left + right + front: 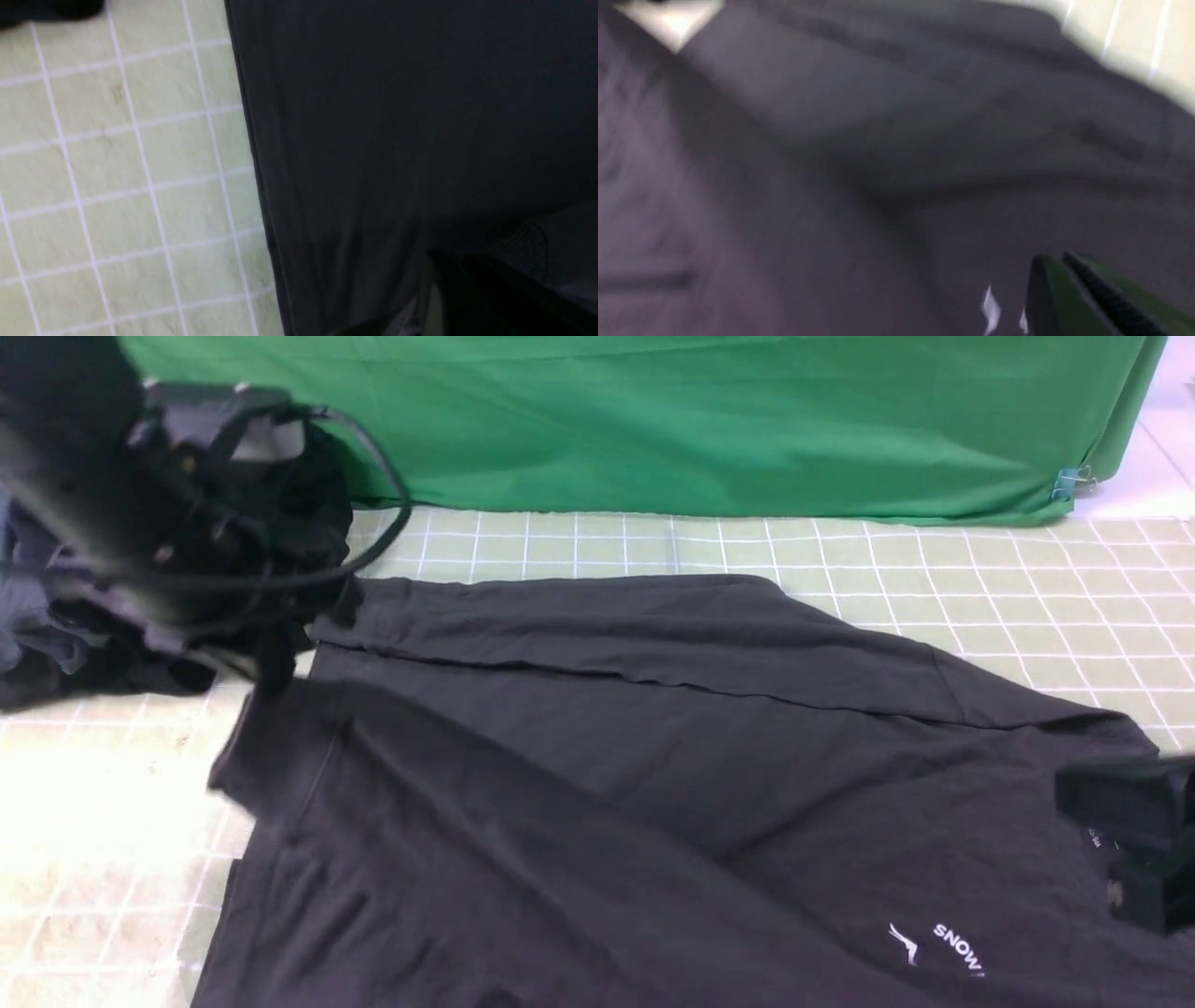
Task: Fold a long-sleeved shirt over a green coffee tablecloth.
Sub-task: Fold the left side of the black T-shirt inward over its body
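Note:
The charcoal long-sleeved shirt (653, 756) lies spread on the pale green gridded tablecloth (1027, 588), with its white SNOW logo (934, 947) toward the near right. My left gripper (271, 672) is at the shirt's far left corner, where the cloth rises toward it and looks blurred. In the left wrist view its dark fingers (448, 289) are pressed together against the shirt (397, 116), beside a ribbed cuff (532, 242). My right gripper (1120, 845) hovers over the shirt's right side. Its green fingers (1059, 261) are shut, beside the logo (990, 308).
Plain saturated green fabric (700, 420) hangs along the back, pinned by a blue clip (1064, 483). A dark heap of garments (56, 653) lies at the far left behind my left arm. Bare tablecloth (117, 186) shows left of the shirt's edge.

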### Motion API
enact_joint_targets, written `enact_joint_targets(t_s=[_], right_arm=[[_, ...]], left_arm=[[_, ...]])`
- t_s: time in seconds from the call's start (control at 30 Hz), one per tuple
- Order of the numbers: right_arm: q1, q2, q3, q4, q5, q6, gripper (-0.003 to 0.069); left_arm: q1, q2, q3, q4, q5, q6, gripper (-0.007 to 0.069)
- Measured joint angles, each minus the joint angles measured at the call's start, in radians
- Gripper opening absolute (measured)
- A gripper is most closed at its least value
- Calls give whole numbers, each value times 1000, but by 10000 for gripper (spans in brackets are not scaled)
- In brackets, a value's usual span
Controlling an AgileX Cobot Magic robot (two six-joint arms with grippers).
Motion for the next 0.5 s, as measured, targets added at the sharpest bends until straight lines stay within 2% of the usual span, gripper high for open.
enact_joint_targets(t_s=[0.13,0.2,0.33,0.43,0.5], right_arm=[[0,60,-58,8,183,-21,10],[0,113,-108,16,280,-72,11],[24,211,-144,66,349,-177,42],[109,310,-144,72,359,-201,126],[193,388,-144,59,335,-185,220]], left_arm=[[20,124,-83,24,0,9,6],[39,202,-134,24,2,9,6],[50,281,-181,18,9,10,7],[50,304,-183,18,10,11,7],[50,315,-185,27,13,9,7]])
